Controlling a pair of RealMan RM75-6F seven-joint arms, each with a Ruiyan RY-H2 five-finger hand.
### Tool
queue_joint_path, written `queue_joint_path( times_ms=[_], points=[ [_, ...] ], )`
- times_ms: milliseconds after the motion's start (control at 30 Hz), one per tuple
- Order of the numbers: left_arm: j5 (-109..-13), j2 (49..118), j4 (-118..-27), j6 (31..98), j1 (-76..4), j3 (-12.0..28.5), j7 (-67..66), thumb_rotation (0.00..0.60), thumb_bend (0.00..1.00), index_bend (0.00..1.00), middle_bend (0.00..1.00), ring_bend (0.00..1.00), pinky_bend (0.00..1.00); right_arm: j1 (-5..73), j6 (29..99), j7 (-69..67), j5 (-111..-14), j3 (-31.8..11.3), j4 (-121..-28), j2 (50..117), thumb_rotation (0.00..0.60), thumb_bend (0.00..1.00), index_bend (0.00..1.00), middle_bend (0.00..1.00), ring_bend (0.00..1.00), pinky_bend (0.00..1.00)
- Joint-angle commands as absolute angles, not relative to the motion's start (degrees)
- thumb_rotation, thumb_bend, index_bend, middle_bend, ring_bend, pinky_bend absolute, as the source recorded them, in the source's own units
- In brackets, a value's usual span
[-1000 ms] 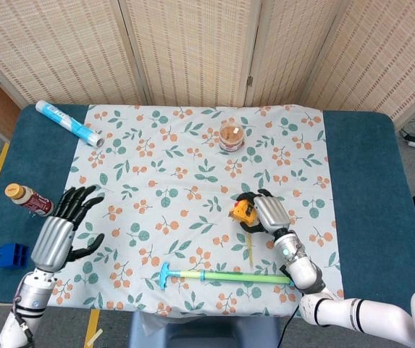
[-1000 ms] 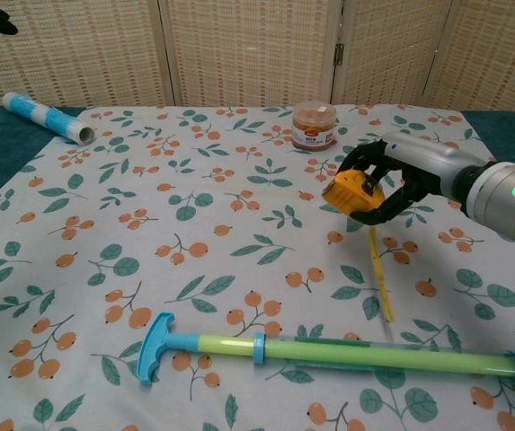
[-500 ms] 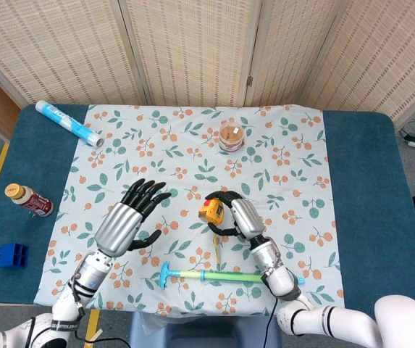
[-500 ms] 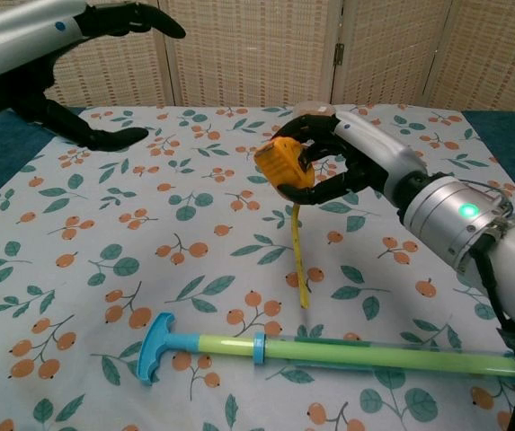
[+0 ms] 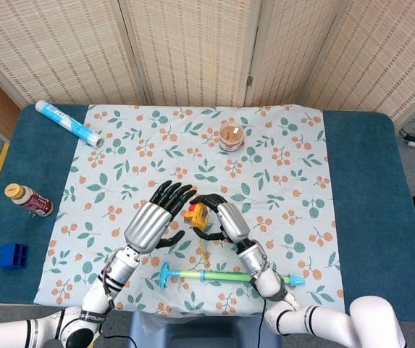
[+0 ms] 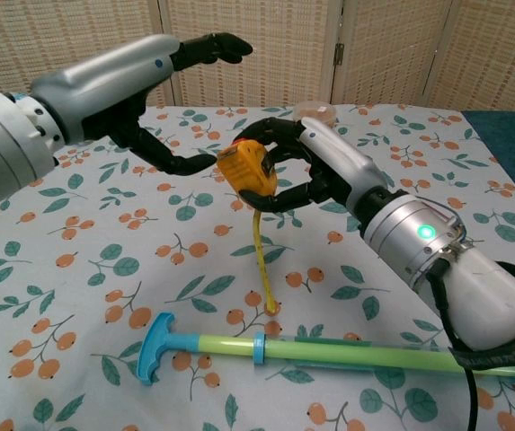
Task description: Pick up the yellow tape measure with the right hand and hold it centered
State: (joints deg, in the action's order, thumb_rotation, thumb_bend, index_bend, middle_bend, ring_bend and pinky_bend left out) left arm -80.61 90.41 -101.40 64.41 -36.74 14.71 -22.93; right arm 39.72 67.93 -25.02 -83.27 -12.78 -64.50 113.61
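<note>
My right hand (image 5: 220, 219) (image 6: 315, 166) grips the yellow tape measure (image 5: 194, 216) (image 6: 247, 168), lifted above the floral cloth near the middle of the table. A length of yellow tape (image 6: 262, 260) hangs from the case toward the cloth. My left hand (image 5: 154, 221) (image 6: 163, 99) is raised just left of the tape measure with its fingers spread and nothing in it. In the chest view its thumb tip comes close to the case, whether it touches I cannot tell.
A green stick with a blue T-handle (image 5: 225, 276) (image 6: 329, 350) lies near the front edge. A small brown jar (image 5: 230, 136) stands at the back. A white-blue tube (image 5: 69, 123), a brown bottle (image 5: 28, 199) and a blue block (image 5: 11, 254) sit at the left.
My right hand has carried the tape measure up and leftward to the table's middle. My left hand has swung in from the left edge and now sits beside it.
</note>
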Motion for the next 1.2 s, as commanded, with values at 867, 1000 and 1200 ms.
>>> queue_joint_path(
  times_ms=[867, 1000, 1200],
  points=[
    [-74.9, 93.6, -98.9, 65.6, -39.6, 14.1, -24.1, 0.6, 0.34, 0.0, 0.1, 0.07, 0.0, 39.5, 69.1, -24.6, -84.5, -12.3, -64.3, 114.4, 0.6, 0.36, 0.57, 0.5, 0.38, 0.19],
    [-74.6, 93.7, -99.1, 65.9, -39.8, 14.0, -24.1, 0.6, 0.34, 0.0, 0.1, 0.06, 0.0, 39.6, 68.8, -24.3, -84.4, -12.4, -64.0, 114.6, 0.6, 0.36, 0.57, 0.5, 0.38, 0.19],
    [-73.7, 94.2, -99.1, 65.7, -40.3, 13.8, -24.5, 0.6, 0.34, 0.0, 0.1, 0.06, 0.0, 39.7, 68.6, -24.3, -84.5, -12.2, -63.8, 115.1, 0.6, 0.36, 0.57, 0.5, 0.38, 0.19]
  ],
)
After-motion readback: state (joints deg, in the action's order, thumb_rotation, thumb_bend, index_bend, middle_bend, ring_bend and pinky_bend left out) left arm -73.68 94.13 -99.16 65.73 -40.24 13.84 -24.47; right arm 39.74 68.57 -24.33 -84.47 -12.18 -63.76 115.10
